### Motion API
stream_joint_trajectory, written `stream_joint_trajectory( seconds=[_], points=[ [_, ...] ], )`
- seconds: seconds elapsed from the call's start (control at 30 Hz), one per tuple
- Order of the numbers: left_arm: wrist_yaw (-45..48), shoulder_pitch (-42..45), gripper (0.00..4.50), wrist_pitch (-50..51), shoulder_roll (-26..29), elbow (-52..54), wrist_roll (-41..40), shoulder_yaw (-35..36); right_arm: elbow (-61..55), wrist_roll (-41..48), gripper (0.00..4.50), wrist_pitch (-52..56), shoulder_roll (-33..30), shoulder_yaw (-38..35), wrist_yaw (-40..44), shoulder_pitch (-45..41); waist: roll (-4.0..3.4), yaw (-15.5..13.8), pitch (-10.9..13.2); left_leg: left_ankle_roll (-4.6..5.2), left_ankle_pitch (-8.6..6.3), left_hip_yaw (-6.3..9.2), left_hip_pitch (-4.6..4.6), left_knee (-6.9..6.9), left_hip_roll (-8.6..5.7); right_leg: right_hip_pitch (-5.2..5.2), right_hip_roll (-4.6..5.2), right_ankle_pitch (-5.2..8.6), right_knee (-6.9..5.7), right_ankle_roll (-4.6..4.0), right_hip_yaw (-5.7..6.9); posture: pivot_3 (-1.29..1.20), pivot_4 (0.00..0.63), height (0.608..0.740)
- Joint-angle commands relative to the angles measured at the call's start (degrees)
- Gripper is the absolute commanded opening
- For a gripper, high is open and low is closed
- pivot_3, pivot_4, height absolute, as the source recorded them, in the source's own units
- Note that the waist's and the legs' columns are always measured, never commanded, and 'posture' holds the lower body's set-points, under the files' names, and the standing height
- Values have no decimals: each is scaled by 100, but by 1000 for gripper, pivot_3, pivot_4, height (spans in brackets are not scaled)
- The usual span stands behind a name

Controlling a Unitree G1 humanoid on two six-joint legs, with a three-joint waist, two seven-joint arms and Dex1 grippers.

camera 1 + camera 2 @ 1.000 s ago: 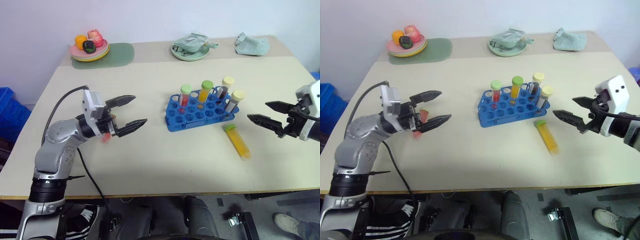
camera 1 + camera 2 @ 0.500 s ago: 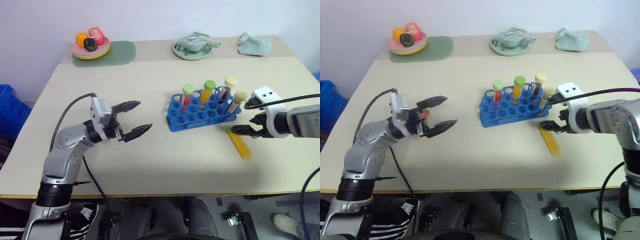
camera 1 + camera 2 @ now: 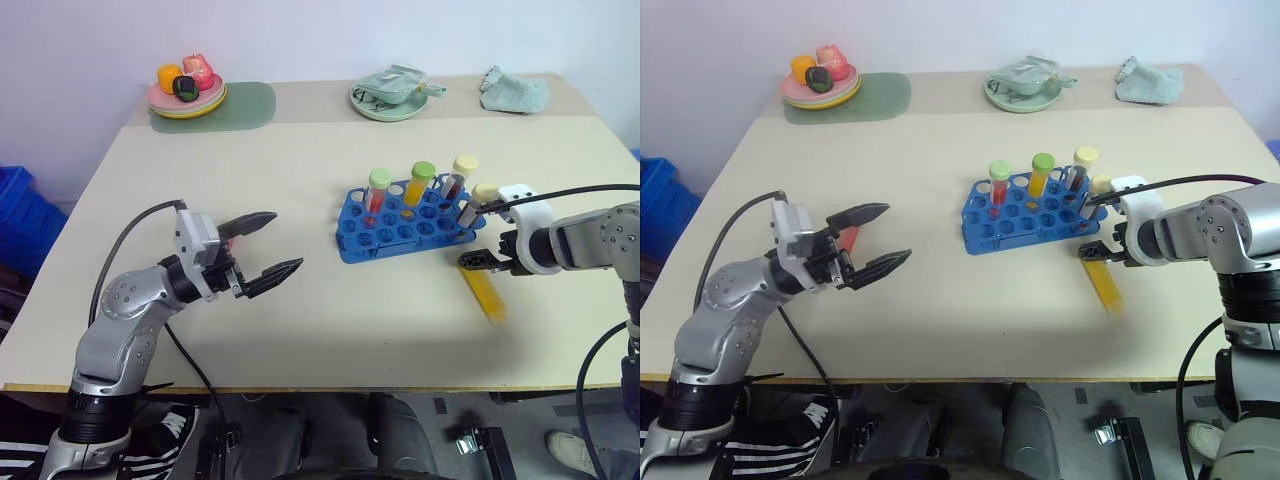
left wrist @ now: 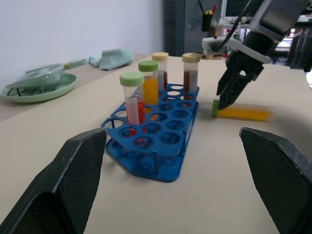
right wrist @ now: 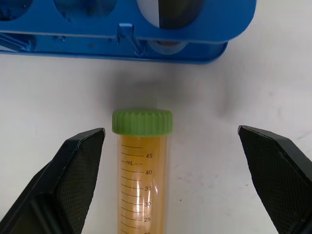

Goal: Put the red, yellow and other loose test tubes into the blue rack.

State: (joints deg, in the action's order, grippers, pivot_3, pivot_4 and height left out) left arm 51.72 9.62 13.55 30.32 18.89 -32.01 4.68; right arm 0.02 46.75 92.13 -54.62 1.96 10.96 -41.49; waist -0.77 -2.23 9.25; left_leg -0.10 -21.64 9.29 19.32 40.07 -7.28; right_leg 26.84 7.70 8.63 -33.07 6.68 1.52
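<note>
Four capped test tubes stand upright in the blue rack (image 3: 404,224) at mid-table, and one loose yellow tube (image 3: 481,284) with a green cap lies flat on the table just near-right of it. The right gripper (image 3: 484,259) points steeply down over that tube's capped end, fingers spread wide to either side and gripping nothing. The left gripper (image 3: 264,246) hangs roughly level well to the rack's left, aimed toward it, its fingers also wide apart and empty.
</note>
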Motion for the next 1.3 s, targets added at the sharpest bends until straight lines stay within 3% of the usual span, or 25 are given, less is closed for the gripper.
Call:
stream_joint_trajectory(
  seconds=[0.03,0.4,0.87,0.97,1.07,1.3],
  points=[
    [-75,-34,4500,-3,25,265,-111,132,53,438,4471,37,-81,-27,-297,-154,0,-3,0,0,0,0,0,0,0,0,0,0,0,0,0,0,150,740],
    [-143,-47,4500,5,11,291,-134,88,-90,1730,4471,37,-171,-137,-1468,263,0,-3,0,0,0,-1,0,0,0,-1,0,0,1,0,0,0,150,740],
    [-154,52,4500,39,37,247,-137,90,-55,2233,4471,37,-49,-337,-2255,470,0,-4,0,0,0,-2,-1,0,0,-2,0,0,1,0,0,0,150,740],
    [-180,50,4500,35,26,272,-130,87,-51,2252,3635,37,-59,-321,-2284,449,0,-3,0,0,0,-2,-1,0,0,-2,0,0,1,0,0,0,150,740],
    [-199,40,4500,32,19,282,-125,83,-64,2248,2266,37,-62,-294,-2290,428,0,-2,0,0,0,-2,-1,0,0,-2,-1,0,1,0,0,0,150,740],
    [-221,55,4500,40,18,283,-130,79,-38,2331,2266,37,-41,-330,-2315,383,0,-1,0,0,0,-2,-1,0,1,-2,-1,0,1,0,0,0,150,740]
  ],
)
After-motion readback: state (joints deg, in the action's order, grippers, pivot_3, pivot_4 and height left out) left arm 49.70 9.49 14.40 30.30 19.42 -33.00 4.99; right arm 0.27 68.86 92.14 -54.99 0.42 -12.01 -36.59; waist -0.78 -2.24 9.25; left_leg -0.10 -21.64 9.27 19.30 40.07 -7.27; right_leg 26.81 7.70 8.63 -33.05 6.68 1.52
